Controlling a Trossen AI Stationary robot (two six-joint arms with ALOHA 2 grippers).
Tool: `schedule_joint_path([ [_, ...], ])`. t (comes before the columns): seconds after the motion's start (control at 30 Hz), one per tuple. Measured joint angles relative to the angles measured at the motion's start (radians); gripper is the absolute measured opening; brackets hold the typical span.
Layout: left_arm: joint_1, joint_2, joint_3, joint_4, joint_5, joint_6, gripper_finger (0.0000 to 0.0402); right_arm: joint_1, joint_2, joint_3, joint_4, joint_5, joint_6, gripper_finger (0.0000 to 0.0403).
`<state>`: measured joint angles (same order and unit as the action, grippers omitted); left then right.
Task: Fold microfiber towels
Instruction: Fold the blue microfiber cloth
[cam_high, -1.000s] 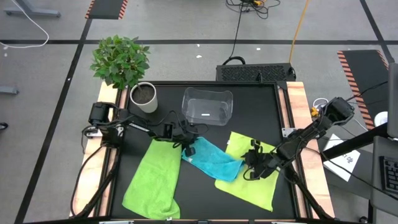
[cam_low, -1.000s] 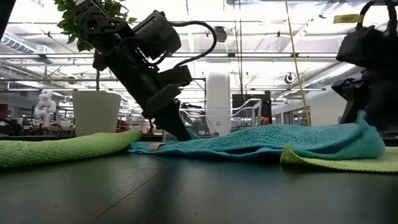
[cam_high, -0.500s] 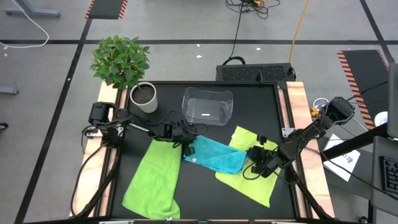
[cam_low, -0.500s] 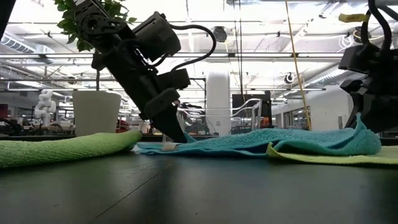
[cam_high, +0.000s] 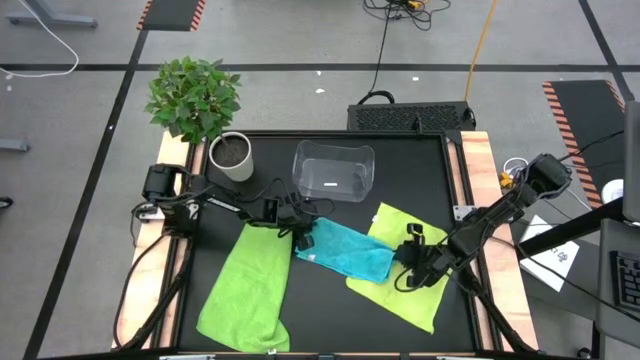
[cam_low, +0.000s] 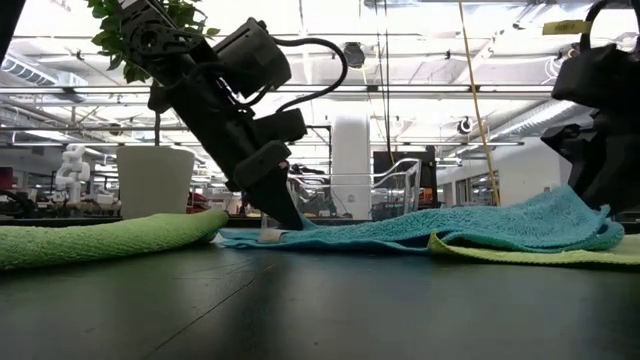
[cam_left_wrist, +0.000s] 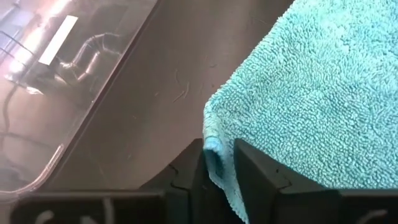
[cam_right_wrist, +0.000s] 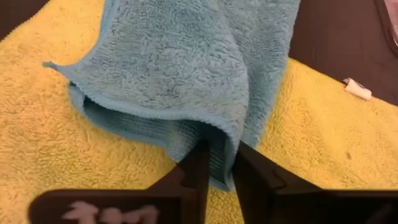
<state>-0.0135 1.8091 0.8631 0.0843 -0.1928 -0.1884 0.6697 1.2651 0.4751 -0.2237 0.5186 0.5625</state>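
Note:
The turquoise microfiber towel lies stretched between my two grippers at the table's middle. My left gripper is shut on its left corner, low at the table. My right gripper is shut on its right end, which is raised above a lime-green towel lying flat under it. A second lime-green towel lies spread on the table's left half, reaching the near edge. My left gripper pinches the turquoise towel's hemmed corner between its two fingers. The fingers slant down from the table's left. The corner sits low at the table top, and the towel runs off to the right from it. My right gripper pinches a fold of the turquoise towel's right end between its two fingers, in more than one layer. It comes slanting down from the table's right. That end is held up off the lime-green towel, and the rest slopes down toward the left gripper.
A clear plastic bin stands at the table's far middle, just beyond the turquoise towel. A potted plant in a white pot stands at the far left. Bare dark table top shows between the two green towels.
The turquoise towel's right part, bunched up a second ago, now lies flatter and more drawn out between the grippers. The lime-green towel under it has shifted a little. Both arms have stayed about where they were.

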Motion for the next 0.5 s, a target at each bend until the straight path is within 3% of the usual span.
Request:
schedule_joint_path([
  [0.3,0.000,-0.034,0.000,-0.019,-0.010,0.011,0.0179,0.000,-0.016,0.000,0.002,-0.021,0.012,0.0145],
  [0.5,0.000,-0.089,0.000,-0.042,-0.019,0.019,0.0206,0.007,-0.022,0.000,-0.001,-0.070,0.044,0.0170],
])
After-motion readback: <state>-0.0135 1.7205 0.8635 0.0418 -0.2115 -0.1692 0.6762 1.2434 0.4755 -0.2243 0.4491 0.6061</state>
